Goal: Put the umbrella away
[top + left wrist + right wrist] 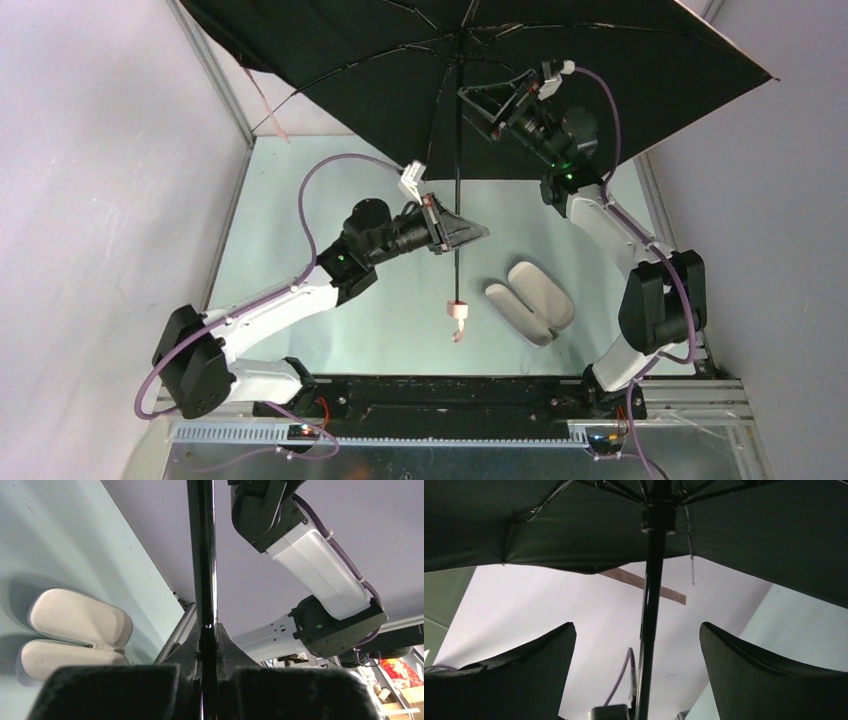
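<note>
On my top view, the nearest thing on the pale green table (290, 190) is a case (530, 300). It lies open, with its two white halves side by side, at about 5 o'clock from the middle of the table.

Just beside the case, at its 9 o'clock, I see the small pink handle (457, 311) of the umbrella (400, 60). The handle is the near end, and I cannot tell if it touches the table.

From the handle, the thin dark shaft (458, 190) runs straight up my screen toward 12 o'clock.

A little way up the shaft is my left gripper (465, 233). It comes in from 9 o'clock. On the left wrist camera, its fingers (110, 690) are pressed tight on the shaft, with the shaft right between them.

Farther up, my right gripper (475, 110) comes in from 3 o'clock. On the right wrist camera, its fingers (524, 680) are spread wide. The shaft stands in the gap between them, and neither finger touches it.

Farthest away is the canopy (620, 60). It is fully open, and I see its black underside with thin ribs (300, 98). It fills the top of my screen from 10 o'clock to 2 o'clock and hangs over the far end of the table.
</note>
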